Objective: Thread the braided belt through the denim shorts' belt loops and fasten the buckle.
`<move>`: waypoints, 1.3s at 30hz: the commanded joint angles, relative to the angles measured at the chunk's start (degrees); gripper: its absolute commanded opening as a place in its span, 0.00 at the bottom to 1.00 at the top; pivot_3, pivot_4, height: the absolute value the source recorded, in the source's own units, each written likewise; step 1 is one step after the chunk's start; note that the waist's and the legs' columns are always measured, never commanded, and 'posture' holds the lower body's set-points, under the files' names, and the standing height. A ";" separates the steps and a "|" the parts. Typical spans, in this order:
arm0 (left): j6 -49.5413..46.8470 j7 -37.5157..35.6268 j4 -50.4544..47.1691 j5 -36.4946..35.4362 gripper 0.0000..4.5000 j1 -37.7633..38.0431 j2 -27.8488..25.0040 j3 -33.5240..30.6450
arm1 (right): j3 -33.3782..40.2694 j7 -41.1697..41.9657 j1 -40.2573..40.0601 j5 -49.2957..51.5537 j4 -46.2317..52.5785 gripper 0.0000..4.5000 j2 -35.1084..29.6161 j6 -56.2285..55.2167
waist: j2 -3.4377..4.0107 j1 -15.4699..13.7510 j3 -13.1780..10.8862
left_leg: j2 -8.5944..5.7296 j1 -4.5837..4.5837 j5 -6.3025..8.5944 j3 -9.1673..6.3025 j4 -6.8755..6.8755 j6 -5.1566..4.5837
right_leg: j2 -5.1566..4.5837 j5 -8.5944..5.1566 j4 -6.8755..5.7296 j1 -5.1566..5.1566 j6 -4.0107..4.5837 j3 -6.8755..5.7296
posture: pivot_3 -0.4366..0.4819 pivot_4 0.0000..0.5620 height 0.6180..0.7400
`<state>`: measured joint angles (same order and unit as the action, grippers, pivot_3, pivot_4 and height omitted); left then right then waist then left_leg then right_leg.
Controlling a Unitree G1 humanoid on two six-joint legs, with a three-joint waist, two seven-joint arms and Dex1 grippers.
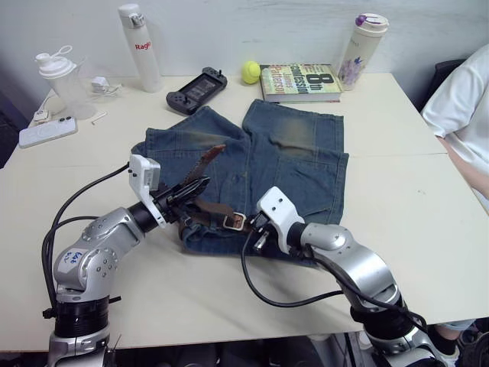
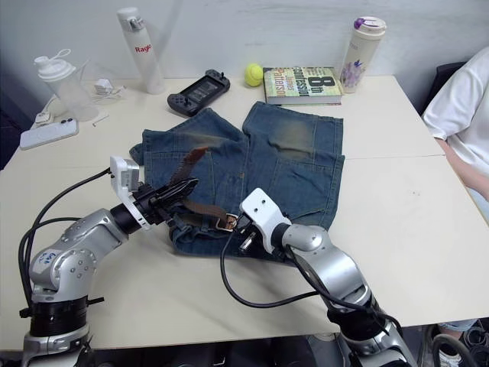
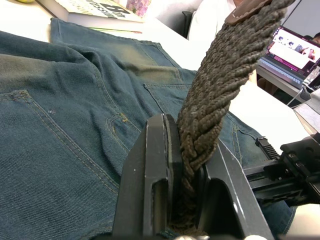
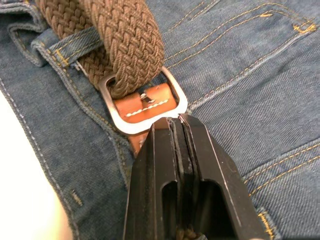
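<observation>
The denim shorts (image 1: 275,164) lie flat mid-table, waistband toward the robot, and the braided belt (image 1: 218,208) runs along that waistband. The left gripper (image 1: 197,187) is clamped tight on the belt's free tail, the woven strap pinched between both fingers, its leather tip sticking up toward 1 o'clock over the left leg. Over at the buckle (image 1: 236,221), the right gripper (image 4: 179,122) has its fingers pressed together at the tan leather tab, right against the metal frame; in the right wrist view the strap already passes through the frame, and a belt loop (image 4: 75,47) crosses it just beyond.

Now the risks. The right fingers seem to hold only the tab's edge, so a sharp tug from the left could slip the buckle free and drag it along the waistband. Pull too hard and the light shorts bunch or slide toward the table edge at 6 o'clock. The prong is the fiddly part: it cannot be made out clearly here, and if it misses a gap in the weave, the belt looks fastened but will not hold.
</observation>
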<state>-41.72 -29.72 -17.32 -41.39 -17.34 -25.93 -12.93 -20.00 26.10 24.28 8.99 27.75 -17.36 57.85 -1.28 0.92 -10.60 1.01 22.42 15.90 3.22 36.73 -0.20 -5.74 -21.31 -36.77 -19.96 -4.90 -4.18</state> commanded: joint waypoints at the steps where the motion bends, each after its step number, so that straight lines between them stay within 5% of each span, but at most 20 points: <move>1: 0.49 0.19 -1.93 -0.22 0.00 0.03 -0.46 -0.22 | -0.95 0.42 0.89 0.50 2.10 0.01 -0.44 -0.20 | 0.00 0.00 0.00 | 0.00 0.00 0.00 0.00 0.00 0.00 | 0.00 0.00 0.00 0.00 0.00 0.00 | 0.48 0.27 1.00; 26: 3.15 -0.44 1.24 3.22 0.00 2.67 -4.77 -2.82 | -13.67 0.98 9.57 -5.65 -11.79 0.01 3.64 -6.34 | -0.02 0.92 0.00 | 0.03 -0.02 -0.18 0.37 -0.58 0.13 | 0.00 0.00 -0.09 -0.51 0.01 0.33 | 0.48 0.27 1.00; 39: 4.38 -1.77 3.18 5.08 0.00 0.95 -6.74 -2.72 | -10.08 2.41 10.13 -4.84 -10.37 0.01 4.60 -5.27 | -0.02 1.02 0.01 | 0.06 -0.03 -0.18 0.42 -0.61 0.14 | 0.01 0.00 -0.11 -0.55 0.01 0.36 | 0.48 0.27 1.00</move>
<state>-38.72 -30.91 -14.27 -37.11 -15.64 -31.78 -14.86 -30.84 27.63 34.33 3.31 16.33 -12.80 51.60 -1.30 1.94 -10.60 1.07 22.39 15.71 3.65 36.12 -0.06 -5.73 -21.31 -36.88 -20.52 -4.89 -3.82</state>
